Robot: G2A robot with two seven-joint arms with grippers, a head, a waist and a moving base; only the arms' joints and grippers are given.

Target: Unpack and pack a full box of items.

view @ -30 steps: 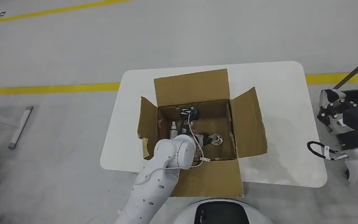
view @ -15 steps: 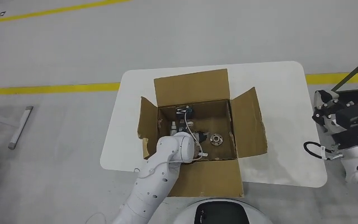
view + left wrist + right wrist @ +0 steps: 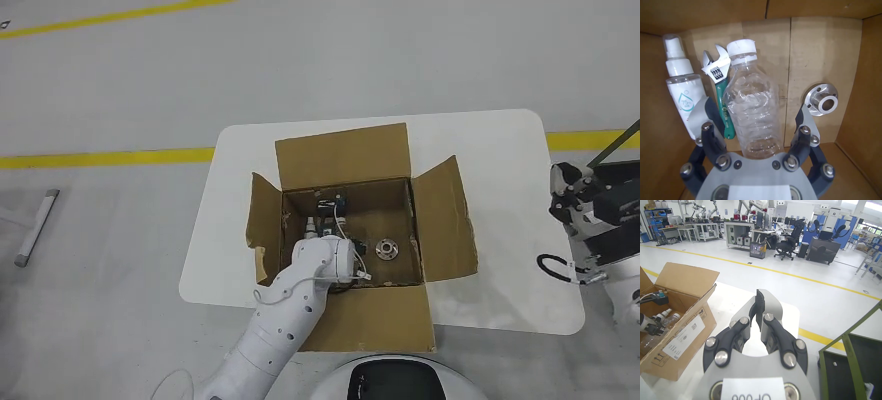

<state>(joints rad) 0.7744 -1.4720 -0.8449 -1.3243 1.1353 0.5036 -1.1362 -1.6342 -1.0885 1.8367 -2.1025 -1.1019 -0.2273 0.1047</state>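
Left arm (image 3: 300,300) has shifted toward the left side of the box (image 3: 345,155) since a second ago and is off the metal flange (image 3: 386,247), which now sits uncovered right of centre on the box floor. Right arm (image 3: 600,215) at the right frame edge has crept slightly up and left.

Left gripper (image 3: 753,108) is inside the box, jaws spread wide, straddling a clear plastic bottle (image 3: 749,91) with a white cap. There is a gap on the flange side and nothing is clamped. Green-handled wrench (image 3: 717,72) lies just beside the bottle, its handle partly tucked behind it. White-topped spray bottle (image 3: 680,75) lies just beside the wrench, close to a side wall. In the wrist view the flange (image 3: 821,99) is well apart from the bottle on the other side, bore facing up. All four items rest on the box floor, the three long ones in its left half in the top view.

Right gripper (image 3: 759,298) is pinched closed on nothing, held off the table's right edge and well apart from the box. Box has all flaps open and sits mid-frame on the white table (image 3: 500,150). Yellow floor line (image 3: 100,158) runs behind.
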